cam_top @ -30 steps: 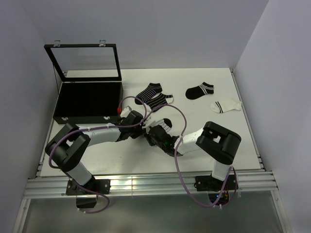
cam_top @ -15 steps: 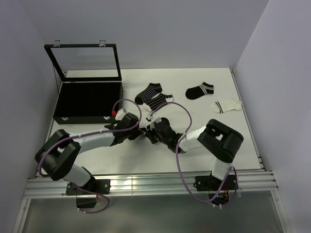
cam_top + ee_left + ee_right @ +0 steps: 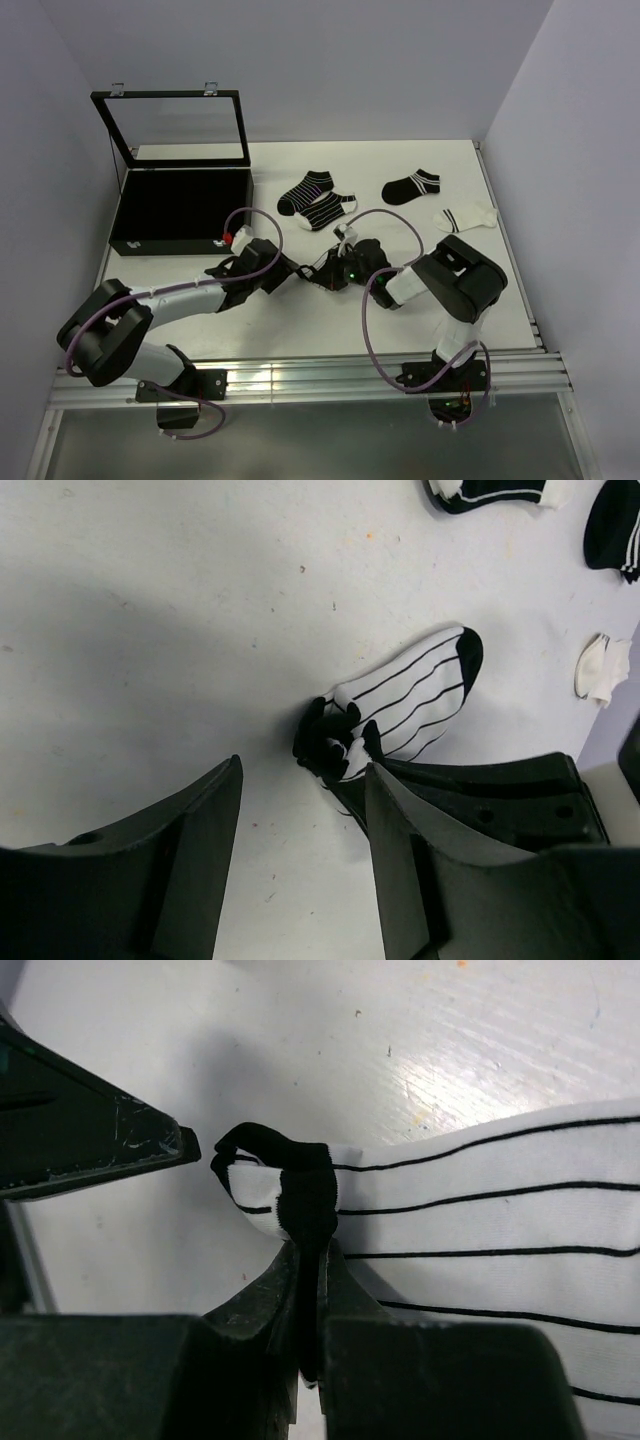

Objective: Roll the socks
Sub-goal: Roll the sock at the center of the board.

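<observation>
The right end effector [image 3: 310,1260] pinches the bunched end of the white striped sock [image 3: 480,1210]; the left end effector [image 3: 303,770], spread, faces that end, the sock's length running away.

Enclosure: a pale lavender-grey back wall [image 3: 300,70], left wall [image 3: 40,200] and right wall [image 3: 580,200], all plain and matte, closing in a white rectangular table [image 3: 290,335] under soft, even light with only faint shadows. Table surface, seen close in the wrist views: white, lightly scuffed, dotted with small dark and orange specks. Fittings: a ribbed aluminium rail [image 3: 310,380] along the near edge with a grey strip [image 3: 320,440] below it, and a black case [image 3: 180,210] at the back left corner, its glass-paned lid [image 3: 175,125] standing open against the back wall.
</observation>
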You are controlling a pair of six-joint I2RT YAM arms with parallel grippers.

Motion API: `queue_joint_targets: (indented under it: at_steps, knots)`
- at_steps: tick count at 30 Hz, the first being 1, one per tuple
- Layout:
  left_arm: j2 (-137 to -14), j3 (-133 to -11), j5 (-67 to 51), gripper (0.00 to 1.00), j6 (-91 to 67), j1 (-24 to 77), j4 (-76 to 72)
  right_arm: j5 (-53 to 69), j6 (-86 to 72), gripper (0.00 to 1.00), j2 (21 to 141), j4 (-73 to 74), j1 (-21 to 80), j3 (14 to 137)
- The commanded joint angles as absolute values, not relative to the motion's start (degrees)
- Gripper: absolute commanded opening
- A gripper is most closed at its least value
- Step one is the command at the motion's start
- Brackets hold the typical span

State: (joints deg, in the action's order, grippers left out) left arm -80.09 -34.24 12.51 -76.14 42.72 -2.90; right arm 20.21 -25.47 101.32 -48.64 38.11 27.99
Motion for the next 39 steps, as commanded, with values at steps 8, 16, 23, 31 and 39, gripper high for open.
queue_joint_targets:
  at_steps: [8,16,23,31,39]
  knots:
    - [-83.58,-33.4,9.14,0.59,-74.01,43.42,-14.31,36.12,-41.74,0.0,111.0,-64.41,30.77,24.96]
    - [-85.08,-31.82,8.44,0.55,-72.6,44.56,-16.7,36.47,-42.71,0.0,112.94,-62.23,29.27,26.19]
    - [-87.53,-31.46,8.7,0.45,-72.25,45.35,-19.25,36.39,-43.24,0.0,113.55,-60.91,28.92,26.63]
    - [-91.76,-34.1,9.67,0.43,-71.19,45.53,-20.39,36.65,-43.33,0.0,113.91,-59.94,28.74,27.16]
    - [-93.16,-34.02,10.11,0.45,-71.98,45.53,-22.14,37.26,-43.42,0.0,114.26,-59.06,28.56,27.6]
